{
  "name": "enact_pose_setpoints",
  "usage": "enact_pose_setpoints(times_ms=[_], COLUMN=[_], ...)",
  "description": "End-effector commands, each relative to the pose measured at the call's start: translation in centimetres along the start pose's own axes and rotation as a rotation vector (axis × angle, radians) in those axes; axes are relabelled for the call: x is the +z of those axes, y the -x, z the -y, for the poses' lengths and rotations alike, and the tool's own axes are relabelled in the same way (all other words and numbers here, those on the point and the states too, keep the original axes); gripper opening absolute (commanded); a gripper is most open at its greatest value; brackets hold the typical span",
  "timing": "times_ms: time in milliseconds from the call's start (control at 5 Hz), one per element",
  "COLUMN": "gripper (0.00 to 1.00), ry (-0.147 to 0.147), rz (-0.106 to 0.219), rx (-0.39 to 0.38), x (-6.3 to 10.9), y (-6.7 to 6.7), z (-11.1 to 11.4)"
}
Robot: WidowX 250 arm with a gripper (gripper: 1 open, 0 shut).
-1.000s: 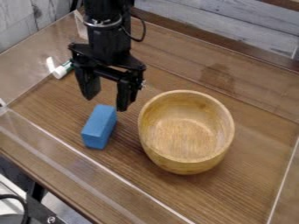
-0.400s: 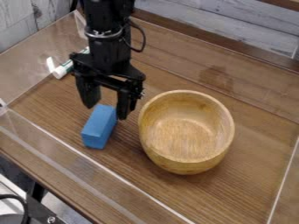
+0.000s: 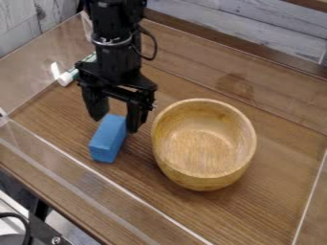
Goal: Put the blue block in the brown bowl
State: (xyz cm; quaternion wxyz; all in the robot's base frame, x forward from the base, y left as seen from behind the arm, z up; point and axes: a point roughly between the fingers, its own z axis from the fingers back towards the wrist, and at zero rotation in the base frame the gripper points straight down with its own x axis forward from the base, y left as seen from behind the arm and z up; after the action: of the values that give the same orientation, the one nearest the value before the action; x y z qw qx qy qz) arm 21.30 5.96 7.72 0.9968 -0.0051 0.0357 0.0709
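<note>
The black claw (image 3: 117,108) had come down from its higher hover to the far end of the smooth blue rectangular block (image 3: 107,139), fingers spread wide, block lying beside the round light-brown wooden bowl (image 3: 204,144), so closing seemed near.

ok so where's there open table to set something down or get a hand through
Bare wooden table lies behind the round light-brown wooden bowl, to its right, and along the near edge below the blue rectangular block. It's crowded left of the bowl, where the black claw hangs over the block's far end, leaving only a narrow strip between block and bowl
</note>
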Motion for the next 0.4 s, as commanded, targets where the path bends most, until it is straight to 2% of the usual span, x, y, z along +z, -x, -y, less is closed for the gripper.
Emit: enact_pose_setpoints(times_ms=[0, 200], gripper=[1.00, 1.00], ry=[-0.003, -0.002], rz=[0.026, 0.024], rx=[0.019, 0.029], x=[0.40, 0.14], y=[-0.36, -0.36], z=[-0.38, -0.57])
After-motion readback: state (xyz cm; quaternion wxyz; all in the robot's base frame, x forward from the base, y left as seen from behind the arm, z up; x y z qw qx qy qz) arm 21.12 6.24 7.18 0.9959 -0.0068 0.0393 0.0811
